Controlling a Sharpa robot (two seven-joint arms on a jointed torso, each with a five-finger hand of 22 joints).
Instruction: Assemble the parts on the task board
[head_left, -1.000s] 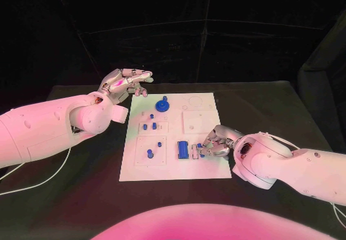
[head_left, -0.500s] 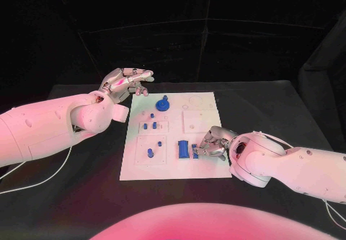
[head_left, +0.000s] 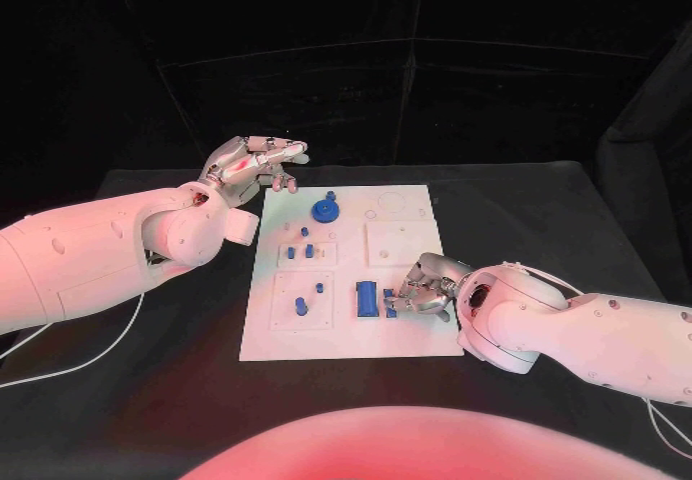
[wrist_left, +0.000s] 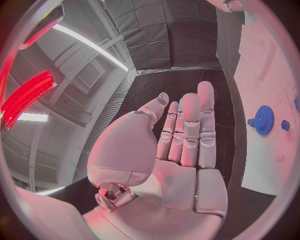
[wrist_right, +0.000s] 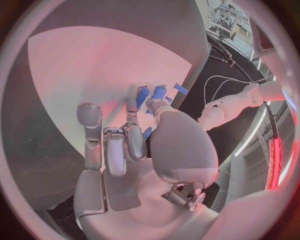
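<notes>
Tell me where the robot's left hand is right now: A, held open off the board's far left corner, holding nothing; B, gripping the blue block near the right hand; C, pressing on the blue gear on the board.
A: in the head view the left hand is beyond the task board's far left corner, fingers straight and empty, apart from the blue gear.

Bulky white arms end in silver robot hands.

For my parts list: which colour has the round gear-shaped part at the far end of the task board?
Blue. The gear-shaped part shows best in the left wrist view.
</notes>
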